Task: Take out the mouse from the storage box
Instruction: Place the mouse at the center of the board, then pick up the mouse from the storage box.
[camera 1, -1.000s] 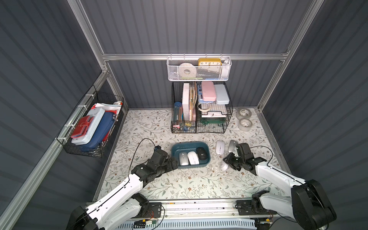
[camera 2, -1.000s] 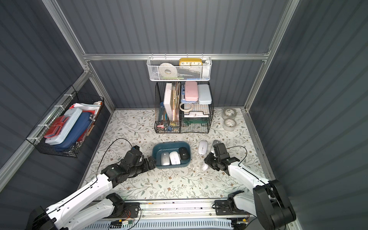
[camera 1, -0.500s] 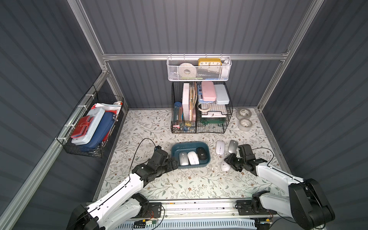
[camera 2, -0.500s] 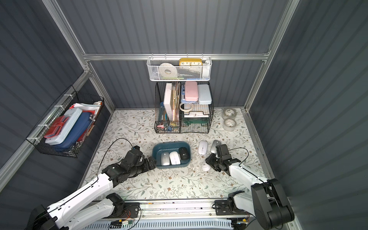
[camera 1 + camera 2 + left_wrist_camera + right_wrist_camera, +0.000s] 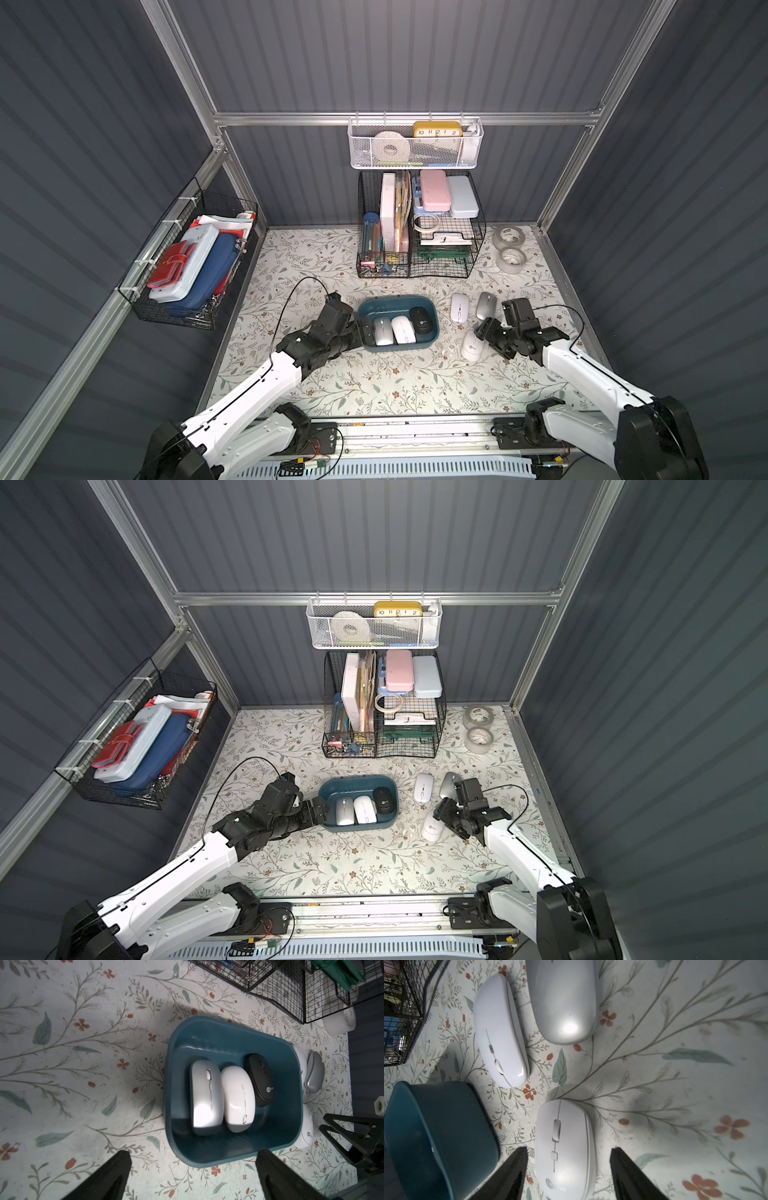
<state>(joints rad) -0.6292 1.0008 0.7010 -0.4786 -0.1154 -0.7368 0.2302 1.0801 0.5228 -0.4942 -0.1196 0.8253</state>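
Note:
The teal storage box [image 5: 397, 300] sits mid-table and holds a silver mouse [image 5: 382, 331], a white mouse [image 5: 404, 329] and a black mouse [image 5: 422, 320]. My left gripper [image 5: 193, 1152] is open at the box's left end, its fingers well above the table. To the right of the box, another white mouse [image 5: 564, 1147] lies flat on the table. My right gripper [image 5: 568, 1148] is open around it, with a gap showing on each side. In a top view the right gripper [image 5: 482, 334] is just right of that mouse [image 5: 472, 345].
A white mouse [image 5: 459, 307] and a silver mouse [image 5: 486, 306] lie on the table behind the right gripper. Black wire baskets [image 5: 419, 232] stand at the back, two tape rolls [image 5: 510, 249] to their right. A white mesh basket [image 5: 415, 145] hangs above; a wire basket [image 5: 187, 266] hangs on the left wall.
The right gripper's jaws have opened off the white mouse, which now rests on the table between them. The left arm has risen a little and stayed open.

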